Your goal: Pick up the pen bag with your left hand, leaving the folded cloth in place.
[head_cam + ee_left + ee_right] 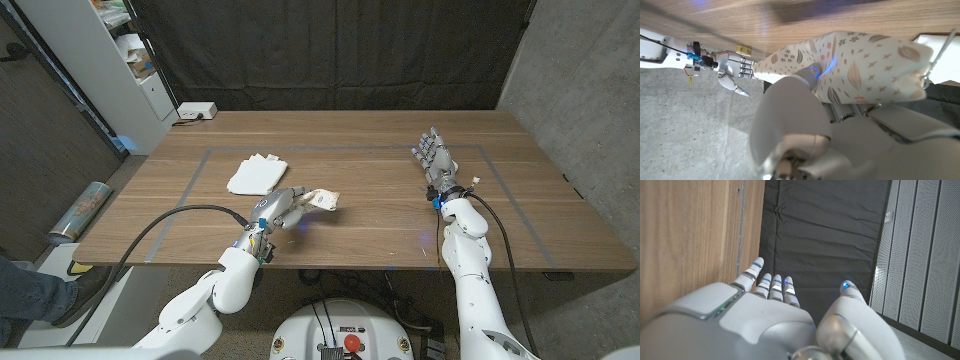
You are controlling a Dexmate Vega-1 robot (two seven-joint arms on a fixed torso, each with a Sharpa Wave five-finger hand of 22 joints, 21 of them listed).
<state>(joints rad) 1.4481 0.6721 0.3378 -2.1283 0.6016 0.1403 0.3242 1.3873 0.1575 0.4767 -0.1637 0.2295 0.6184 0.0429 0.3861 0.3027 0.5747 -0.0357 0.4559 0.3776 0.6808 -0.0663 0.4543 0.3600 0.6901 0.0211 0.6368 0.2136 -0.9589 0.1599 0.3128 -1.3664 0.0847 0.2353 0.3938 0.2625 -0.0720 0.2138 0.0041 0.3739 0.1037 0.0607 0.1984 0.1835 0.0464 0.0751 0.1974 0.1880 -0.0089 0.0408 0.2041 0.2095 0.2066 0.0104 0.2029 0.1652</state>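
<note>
The pen bag [322, 200] is a cream pouch with a leaf print, and my left hand [280, 210] grips it just above the table's near middle. In the left wrist view the pen bag [855, 65] lies across my left hand [805, 130], with a thumb pressed on its side. The folded white cloth [257, 173] lies flat on the table just beyond and to the left of that hand. My right hand [434, 160] stands at the right of the table with its fingers apart and nothing in it; the right hand [732, 67] shows small in the left wrist view too.
A wooden table [380, 140] with a taped rectangle outline bears everything. A white power strip [197, 111] sits at the far left corner. A white shelf unit [120, 60] stands left of the table, and a black curtain [340, 50] hangs behind.
</note>
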